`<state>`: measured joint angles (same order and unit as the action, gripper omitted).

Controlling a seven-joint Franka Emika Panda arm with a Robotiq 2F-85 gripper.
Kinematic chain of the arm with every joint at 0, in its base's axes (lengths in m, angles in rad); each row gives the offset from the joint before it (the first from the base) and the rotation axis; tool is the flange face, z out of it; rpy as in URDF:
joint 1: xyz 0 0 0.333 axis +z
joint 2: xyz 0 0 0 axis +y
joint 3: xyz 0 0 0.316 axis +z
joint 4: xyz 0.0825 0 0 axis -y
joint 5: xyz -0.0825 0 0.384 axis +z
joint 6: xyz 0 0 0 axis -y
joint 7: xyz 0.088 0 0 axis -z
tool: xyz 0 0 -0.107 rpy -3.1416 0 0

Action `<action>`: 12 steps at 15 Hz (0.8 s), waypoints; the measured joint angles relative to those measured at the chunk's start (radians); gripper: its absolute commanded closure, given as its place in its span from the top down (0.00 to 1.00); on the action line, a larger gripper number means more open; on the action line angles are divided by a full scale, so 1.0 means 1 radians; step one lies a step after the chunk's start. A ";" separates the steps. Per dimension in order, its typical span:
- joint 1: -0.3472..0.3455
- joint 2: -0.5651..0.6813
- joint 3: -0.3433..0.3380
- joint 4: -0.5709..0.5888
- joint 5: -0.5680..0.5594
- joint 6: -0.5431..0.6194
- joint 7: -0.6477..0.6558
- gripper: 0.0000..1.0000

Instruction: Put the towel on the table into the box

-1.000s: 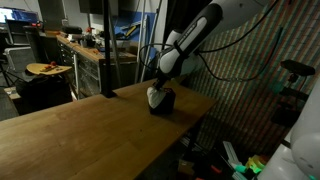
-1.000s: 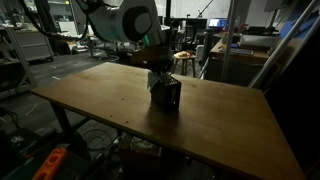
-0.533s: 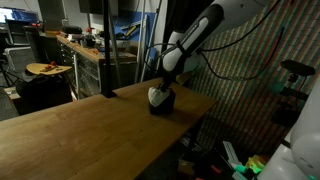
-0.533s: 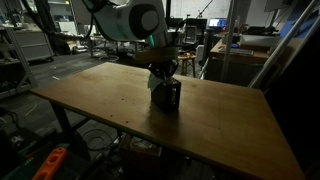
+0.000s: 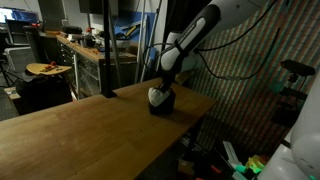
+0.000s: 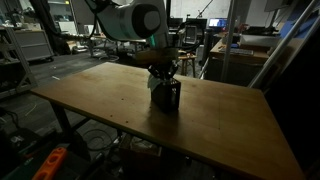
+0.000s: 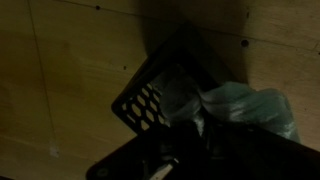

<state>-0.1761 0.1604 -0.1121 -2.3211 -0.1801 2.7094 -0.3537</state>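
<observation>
Sitting toward one edge of the wooden tabletop (image 5: 80, 130), a small black perforated box (image 6: 168, 97) has a pale crumpled towel (image 7: 245, 108) at its opening. Whether the claw (image 6: 160, 72) above it grips anything cannot be told.

Towel (image 5: 155, 96) in box (image 6: 169, 98), box on table (image 6: 110, 110) near edge (claw (image 6: 160, 72) directly above).

The small black perforated plastic box (image 5: 165, 105) stands upright on the wooden tabletop (image 5: 80, 130). The crumpled pale cloth towel (image 5: 154, 95) sits stuffed inside, bulging above the rim, at 3 o'clock in the wrist view.
</observation>
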 measured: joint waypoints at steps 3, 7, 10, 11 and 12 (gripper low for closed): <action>0.004 0.009 0.003 0.018 0.000 -0.031 0.000 0.04; 0.008 0.024 0.009 0.051 0.004 -0.079 0.000 0.04; 0.010 0.040 0.017 0.090 0.034 -0.144 0.021 0.04; 0.012 0.046 0.017 0.107 0.049 -0.179 0.050 0.04; 0.016 0.052 0.017 0.124 0.059 -0.218 0.092 0.04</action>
<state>-0.1603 0.2125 -0.0950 -2.1969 -0.1210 2.4911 -0.2619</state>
